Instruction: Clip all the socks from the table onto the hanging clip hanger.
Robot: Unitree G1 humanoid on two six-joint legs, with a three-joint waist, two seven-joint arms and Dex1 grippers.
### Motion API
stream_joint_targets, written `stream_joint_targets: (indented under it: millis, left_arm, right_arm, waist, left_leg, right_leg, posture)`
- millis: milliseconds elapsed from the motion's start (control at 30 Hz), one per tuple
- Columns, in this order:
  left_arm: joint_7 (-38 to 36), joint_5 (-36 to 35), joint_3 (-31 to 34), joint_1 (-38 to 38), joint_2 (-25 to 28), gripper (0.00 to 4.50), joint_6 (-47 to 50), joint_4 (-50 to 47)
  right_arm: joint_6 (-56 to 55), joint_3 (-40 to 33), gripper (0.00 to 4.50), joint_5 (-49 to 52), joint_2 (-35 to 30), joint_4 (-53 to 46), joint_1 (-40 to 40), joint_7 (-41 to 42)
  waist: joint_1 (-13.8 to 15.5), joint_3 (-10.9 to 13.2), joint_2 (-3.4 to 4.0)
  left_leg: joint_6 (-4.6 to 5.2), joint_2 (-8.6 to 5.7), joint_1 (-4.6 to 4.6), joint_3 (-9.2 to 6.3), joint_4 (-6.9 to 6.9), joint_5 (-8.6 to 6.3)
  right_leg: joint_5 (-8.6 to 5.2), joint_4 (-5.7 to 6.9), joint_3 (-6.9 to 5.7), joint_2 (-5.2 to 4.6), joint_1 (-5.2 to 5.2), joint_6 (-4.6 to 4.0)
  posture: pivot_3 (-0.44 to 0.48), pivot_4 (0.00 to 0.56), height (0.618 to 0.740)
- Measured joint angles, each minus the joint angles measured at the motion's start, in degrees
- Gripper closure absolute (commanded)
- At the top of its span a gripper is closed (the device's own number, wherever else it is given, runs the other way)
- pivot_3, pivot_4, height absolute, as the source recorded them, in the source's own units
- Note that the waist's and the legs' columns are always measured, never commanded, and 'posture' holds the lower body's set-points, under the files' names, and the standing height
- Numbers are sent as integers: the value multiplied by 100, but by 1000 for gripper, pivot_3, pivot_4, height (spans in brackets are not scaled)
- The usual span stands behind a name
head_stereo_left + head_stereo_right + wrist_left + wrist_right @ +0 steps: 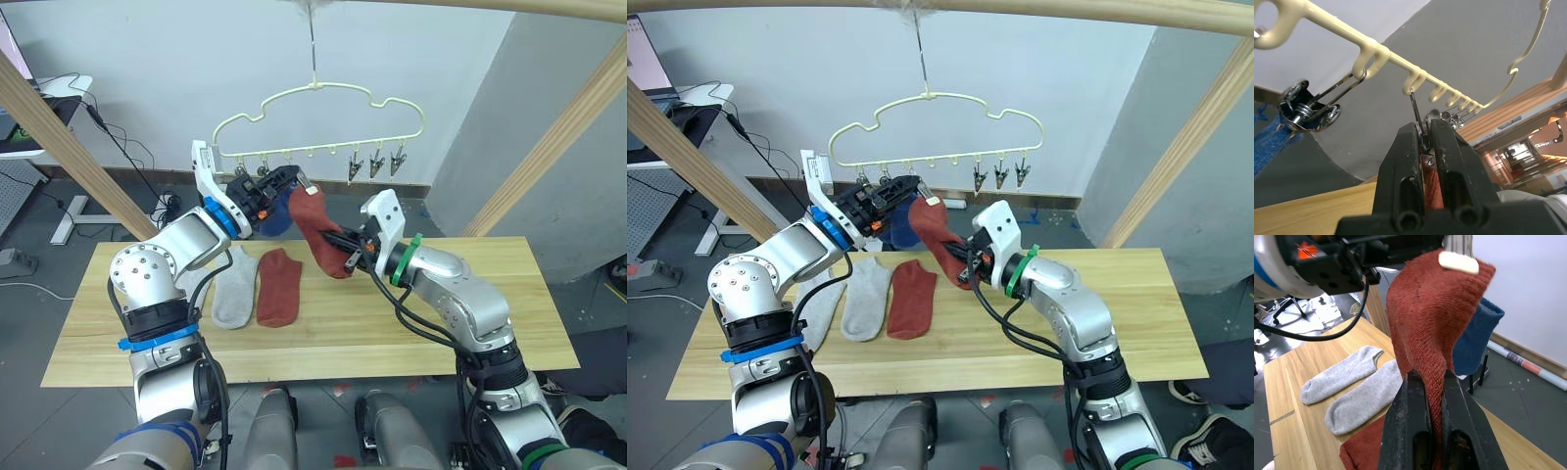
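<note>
The pale-yellow clip hanger [318, 103] hangs from a wire above the table [470, 323]. My left gripper [284, 180] is shut on one of its metal clips [1419, 122], pinching the clip's handles. A rust red sock [315, 227] hangs from just under that clip down to my right gripper [345, 257], which is shut on its lower part. A blue sock [275, 221] hangs behind it from a neighbouring clip [1303, 110]. On the table lie two light grey socks [867, 299] [820, 311] and a second rust red sock [279, 286].
Three free clips [375, 164] hang at the hanger's right end. Slanted wooden poles [69, 147] [568, 127] of the frame stand at both sides of the table. A desk with cables [59, 98] stands at the back left.
</note>
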Motion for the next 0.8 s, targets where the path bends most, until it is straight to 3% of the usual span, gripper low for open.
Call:
stream_joint_targets:
  millis: [100,167,600,633,800]
  left_arm:
    - [-1,-11,-38,16,13,4466,-38,-56]
    - [-21,-9,-71,28,54,3744,-66,-130]
    - [-131,-149,-96,241,299,239,-167,-368]
    - [-133,-172,-102,292,395,6,-146,-418]
    - [-284,-176,-287,597,851,0,-1,-765]
  right_arm:
    - [-41,5,4464,-4,42,153,-71,-19]
    - [-58,5,4500,-6,67,198,-102,-31]
    - [-188,92,4500,-47,195,389,-206,-52]
    - [-177,112,4226,-39,215,385,-206,-49]
    - [-89,262,2760,-5,220,353,-182,-10]
  waist:
    - [-1,0,0]
    - [0,0,0]
    - [2,0,0]
    - [1,0,0]
    - [4,0,0]
  left_leg:
    - [0,0,0,0,-1,0]
    - [0,0,0,0,-2,0]
    - [0,3,0,1,-5,0]
    - [0,5,0,1,-5,0]
    - [-1,5,-1,0,-9,0]
  right_leg:
    - [0,-1,1,0,-1,0]
    - [0,-1,1,0,-1,0]
    - [0,-3,1,-1,-3,0]
    - [0,-3,2,-1,-4,0]
    - [0,-5,2,-2,-5,0]
  posture:
    - [54,236,740]
    - [54,236,740]
    - [62,233,740]
    - [62,233,740]
    - [69,227,740]
